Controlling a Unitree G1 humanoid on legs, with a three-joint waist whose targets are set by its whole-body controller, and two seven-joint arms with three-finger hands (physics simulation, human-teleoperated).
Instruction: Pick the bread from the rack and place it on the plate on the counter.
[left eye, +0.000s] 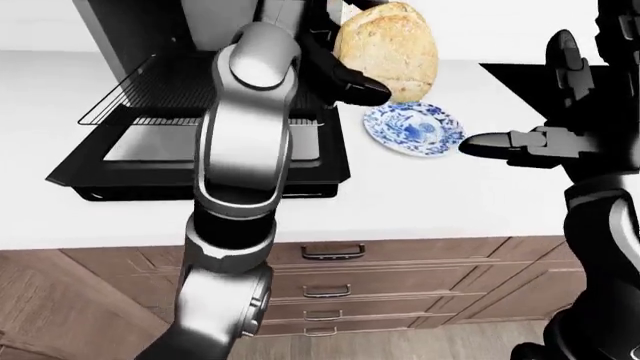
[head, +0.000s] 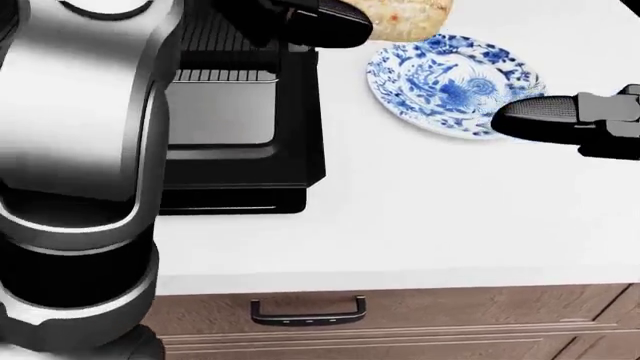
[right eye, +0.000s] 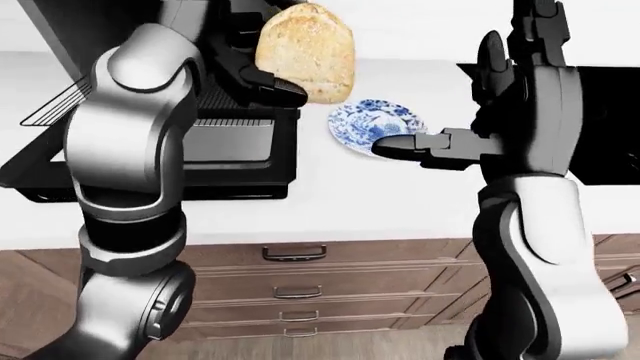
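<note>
The bread (left eye: 388, 49), a tan crusty loaf, hangs in the air just above and left of the blue-and-white plate (head: 450, 79) on the white counter. My left hand (left eye: 372, 84) is shut on the loaf's lower left side; its far fingers are hidden behind the bread. In the head view only the loaf's bottom edge (head: 405, 15) shows at the top. My right hand (head: 535, 114) is open, one finger stretched out flat over the plate's right rim and holding nothing. The wire rack (left eye: 130, 97) in the black oven is bare.
The oven's door (head: 225, 112) lies folded down on the counter (head: 400, 217) left of the plate. My left arm (left eye: 245, 142) covers much of it. A black cooktop (right eye: 610, 112) lies to the right. Wooden drawers with handles (head: 306, 311) run below.
</note>
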